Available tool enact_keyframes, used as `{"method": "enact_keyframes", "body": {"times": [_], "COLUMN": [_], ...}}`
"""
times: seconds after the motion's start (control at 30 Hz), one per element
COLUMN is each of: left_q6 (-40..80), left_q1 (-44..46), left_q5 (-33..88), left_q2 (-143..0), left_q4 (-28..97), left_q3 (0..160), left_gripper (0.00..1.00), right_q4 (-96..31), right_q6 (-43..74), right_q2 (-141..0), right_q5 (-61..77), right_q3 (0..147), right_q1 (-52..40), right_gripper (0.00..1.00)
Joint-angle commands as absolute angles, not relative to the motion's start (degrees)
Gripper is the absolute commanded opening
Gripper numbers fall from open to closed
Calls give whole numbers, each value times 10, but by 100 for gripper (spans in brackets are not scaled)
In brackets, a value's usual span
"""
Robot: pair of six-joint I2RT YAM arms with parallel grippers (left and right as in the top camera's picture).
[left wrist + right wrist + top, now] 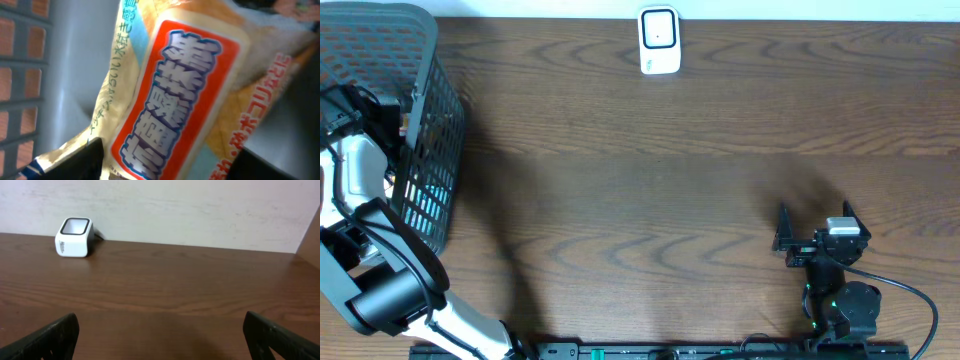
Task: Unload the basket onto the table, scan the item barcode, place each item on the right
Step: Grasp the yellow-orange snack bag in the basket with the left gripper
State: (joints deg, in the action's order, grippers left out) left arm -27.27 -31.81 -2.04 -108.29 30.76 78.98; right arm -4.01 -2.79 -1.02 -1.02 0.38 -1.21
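A: Start with the left gripper (pixel 172 152). How do the jaws stand?

B: Its two dark fingers (pixel 92 160) show at the bottom corners of the left wrist view, one on each side of the packet (pixel 187 87). The packet fills the gap between them. I cannot tell whether they are pressing it or only flanking it.

A: What does the packet look like?

B: A soft printed bag, cream with pale blue and orange patches. In the middle is a big red label (pixel 172 107) with rounded corners, carrying fat white characters edged in blue. A line of small green print runs along one edge. Orange characters sit at the lower right.

A: Which way does it lie?

B: In that view its long axis runs slantwise, from lower left to upper right, and the label follows the same line. The printed face is turned toward the camera.

A: And where is it?

B: Inside the basket (pixel 432 150), at the left end of the table (pixel 620 180). The mesh wall shows to the packet's left. From overhead the left arm (pixel 360 175) reaches into the basket and the packet itself is hidden.

A: The right gripper (pixel 815 215)?

B: Jaws wide, nothing between them, near the table's front right and well apart from the basket. It faces the white scanner (pixel 659 40) at the far edge.
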Motion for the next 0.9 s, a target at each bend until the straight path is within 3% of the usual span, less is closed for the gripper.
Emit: {"method": "enact_keyframes", "body": {"times": [0.0, 0.1, 0.13, 0.17, 0.33, 0.57, 0.6, 0.63, 0.67, 0.87], "left_q6": [-281, -280, -280, -280, -260, -58, -45, -46, -47, -162], "left_q1": [-319, -319, -319, -319, -320, -320, -319, -319, -319, -320], "left_q5": [-30, -9, 5, 11, 9, 9, 9, 10, 9, 9], "left_q2": [-1106, -1126, -1131, -1133, -1108, -977, -959, -946, -937, -965], "left_q4": [301, 312, 319, 324, 324, 225, 212, 204, 202, 206], "left_q3": [789, 789, 789, 789, 799, 808, 808, 808, 808, 807], "left_gripper": [47, 47, 41, 8, 7, 8, 24, 57, 95, 98], "right_q4": [-42, -42, -42, -42, -42, -42, -42, -42, -42, -42], "right_q6": [-33, -33, -33, -33, -33, -33, -33, -33, -33, -33], "right_q2": [-8, -8, -8, -8, -8, -8, -8, -8, -8, -8], "right_q5": [-9, -9, -9, -9, -9, -9, -9, -9, -9, -9], "right_q3": [3, 3, 3, 3, 3, 3, 3, 3, 3, 3], "right_q1": [-17, -17, -17, -17, -17, -17, -17, -17, -17, -17], "right_gripper": [99, 99, 99, 99, 99, 99, 99, 99, 99, 99]}}
